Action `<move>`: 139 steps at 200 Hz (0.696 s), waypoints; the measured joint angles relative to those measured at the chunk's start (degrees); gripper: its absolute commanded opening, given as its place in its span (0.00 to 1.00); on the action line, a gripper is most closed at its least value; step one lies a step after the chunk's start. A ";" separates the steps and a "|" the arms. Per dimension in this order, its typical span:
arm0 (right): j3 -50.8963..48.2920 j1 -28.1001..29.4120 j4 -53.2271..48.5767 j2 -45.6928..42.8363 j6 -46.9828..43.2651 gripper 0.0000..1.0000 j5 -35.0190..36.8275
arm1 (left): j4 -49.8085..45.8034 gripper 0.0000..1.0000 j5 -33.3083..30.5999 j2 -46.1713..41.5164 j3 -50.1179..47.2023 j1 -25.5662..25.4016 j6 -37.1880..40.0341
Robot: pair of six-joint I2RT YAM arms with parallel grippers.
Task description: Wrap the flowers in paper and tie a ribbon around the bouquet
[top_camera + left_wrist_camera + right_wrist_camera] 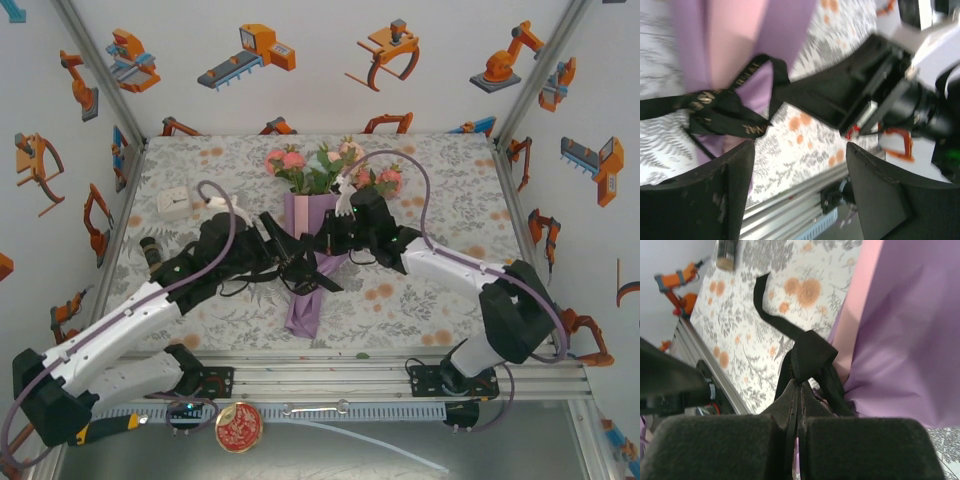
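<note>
Black foam pads of the right gripper were pressed flat together, with strands of the ribbon pinched between them, running up into a knot against the paper. The left gripper hung just beside that knot, jaws wide apart, nothing in them. Further out, the bouquet lay in the middle of the table, flowers toward the far wall. My read: the ribbon was light and floppy, the paper thin and easily creased, so grab a loose tail near the knot, not the cone.
</note>
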 measured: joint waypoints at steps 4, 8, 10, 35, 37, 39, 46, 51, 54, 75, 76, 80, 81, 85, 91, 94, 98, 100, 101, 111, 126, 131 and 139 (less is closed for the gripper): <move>0.20 0.28 -0.02 0.39 -0.20 0.00 -0.37 | -1.33 0.64 -0.39 -0.50 0.00 1.20 -1.07; 0.37 0.66 0.07 0.87 -0.39 0.00 -0.94 | -2.34 0.65 -0.61 -0.85 -0.02 2.49 -1.97; 0.50 0.83 0.04 1.09 -0.50 0.00 -1.20 | -2.86 0.66 -0.74 -1.03 -0.04 3.21 -2.51; 1.66 3.04 1.60 3.39 -1.92 0.01 -4.26 | -2.62 0.73 1.38 -1.88 -2.58 10.29 -8.22; 1.75 3.15 1.70 3.52 -1.97 0.01 -4.42 | -2.49 0.74 1.75 -1.86 -2.91 10.69 -8.72; 1.88 3.32 1.90 3.69 -2.01 0.01 -4.59 | -2.32 0.74 2.19 -1.73 -3.21 11.02 -9.31; 2.29 3.78 2.64 4.22 -2.23 0.01 -5.33 | -1.88 0.76 3.67 -1.14 -4.00 11.87 -10.75; 2.60 4.09 3.13 4.59 -2.40 0.01 -5.95 | -1.44 0.76 4.76 -0.44 -4.46 12.28 -11.67; 2.80 4.28 3.43 4.76 -2.47 0.01 -6.29 | -1.14 0.77 5.57 0.31 -4.70 12.48 -12.15; 3.78 5.25 5.81 5.77 -2.82 0.01 -8.55 | 1.07 0.72 10.01 5.42 -4.94 12.74 -14.12; 3.87 5.31 6.01 5.84 -2.80 0.01 -8.72 | 1.27 0.72 10.29 5.70 -4.94 12.74 -14.21; 4.02 5.44 6.34 6.03 -2.82 0.01 -9.07 | 1.75 0.67 10.95 6.51 -4.94 12.74 -14.43; 4.07 5.49 6.43 6.08 -2.84 0.01 -9.16 | 1.79 0.66 11.08 6.71 -4.94 12.74 -14.51; 4.24 5.62 6.88 6.27 -2.93 0.01 -9.55 | 2.25 0.60 11.78 7.54 -4.94 12.72 -14.62; 4.35 5.84 7.52 6.51 -2.97 0.02 -10.14 | 2.93 0.49 12.74 8.70 -4.96 12.74 -15.04; 4.35 5.90 7.85 6.62 -2.97 0.02 -10.38 | 3.17 0.45 13.07 9.14 -4.98 12.74 -15.58; 4.35 6.01 8.11 6.69 -2.97 0.03 -10.62 | 3.56 0.37 13.55 9.64 -4.98 12.74 -15.32; 4.35 6.08 8.24 6.73 -2.95 0.04 -10.75 | 3.67 0.34 13.68 9.84 -5.01 12.74 -15.89; 4.35 6.10 8.24 6.75 -2.97 0.04 -10.82 | 3.74 0.32 13.73 9.90 -5.01 12.74 -15.98; 4.35 6.27 8.63 6.84 -2.97 0.13 -11.30 | 4.02 0.16 14.51 10.43 -5.03 12.74 -15.54; 4.33 6.38 8.61 6.69 -3.13 0.29 -11.37 | 3.76 0.01 14.67 10.25 -5.01 12.85 -15.41; 4.31 6.38 8.33 6.47 -3.28 0.34 -10.84 | 3.39 0.00 14.49 10.08 -4.98 12.96 -14.86; 3.96 6.38 7.52 5.73 -3.52 0.38 -9.46 | 2.51 0.00 13.84 9.64 -4.98 13.00 -14.25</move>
